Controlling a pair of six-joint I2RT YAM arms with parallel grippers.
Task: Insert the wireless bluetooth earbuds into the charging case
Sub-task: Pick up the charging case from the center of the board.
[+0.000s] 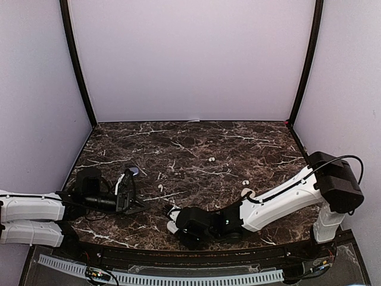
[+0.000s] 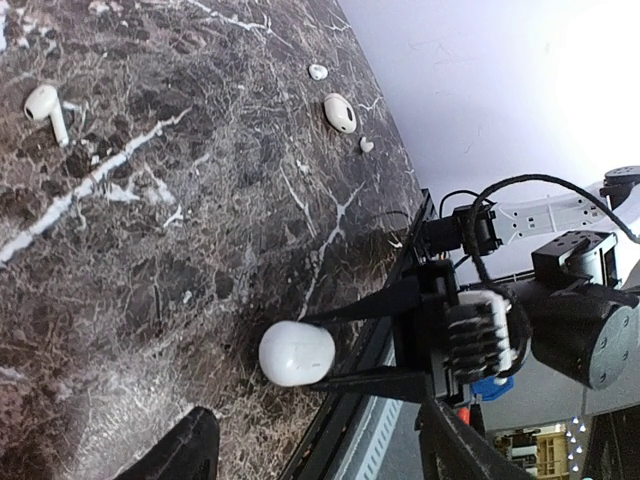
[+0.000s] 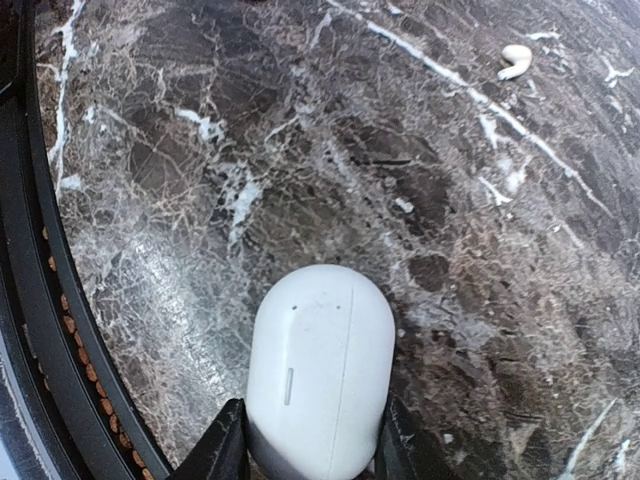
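Across the lower half of the overhead view spreads the dark brown marble surface (image 1: 196, 140), veined in white and closed in by pale lavender walls (image 1: 190, 59). From the right of that frame the white-and-black right arm (image 1: 280, 201) stretches low toward bottom centre. At far left the white-and-black left arm (image 1: 33, 208) lies folded short, its wrist pointing right.

The right gripper (image 3: 312, 425) has its jaws closed against the two long sides of the white rounded plastic charging case (image 3: 320, 365). Its black fingers (image 3: 225, 445) press the shell at the bottom centre of the right wrist view. The case's lid is shut, and the case sits low near the front edge of the surface; whether it rests there or is raised a little cannot be told. The left gripper (image 2: 315, 412) stands with jaws wide and nothing between them, at the bottom of the left wrist view, with the case just beyond.

The wireless bluetooth earbuds (image 1: 211, 159) lie loose on the surface, all outside the case, scattered on both sides of centre in the overhead view. The left wrist view shows a white stemmed bud (image 2: 45, 105) at upper left and a white oval piece (image 2: 340, 112) near the top, well apart. A curled white bud (image 3: 515, 62) lies at the upper right of the right wrist view.
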